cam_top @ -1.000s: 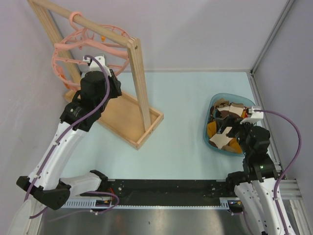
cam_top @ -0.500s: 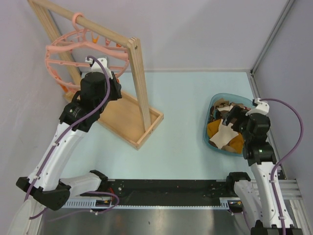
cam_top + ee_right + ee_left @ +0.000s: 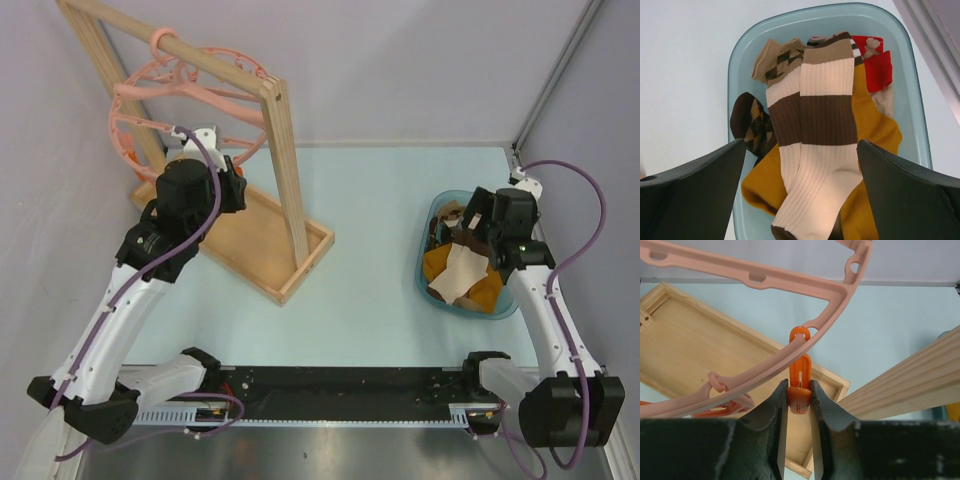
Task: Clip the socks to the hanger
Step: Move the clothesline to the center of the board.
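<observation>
The limp, light cream-and-brown ribbed sock (image 3: 826, 115) looks best pinched at its cuff by the wide-open right gripper (image 3: 800, 170), while the left gripper (image 3: 799, 401) clamps the small orange clip (image 3: 799, 372) of the round pink plastic hanger (image 3: 765, 282).

Socks (image 3: 825, 125) in a blue basin (image 3: 742, 50)

Upper left of frame: hanger (image 3: 157, 40) hooked over rack (image 3: 285, 170). Right of frame: socks (image 3: 462, 270) heaped in tub (image 3: 420, 262).
</observation>
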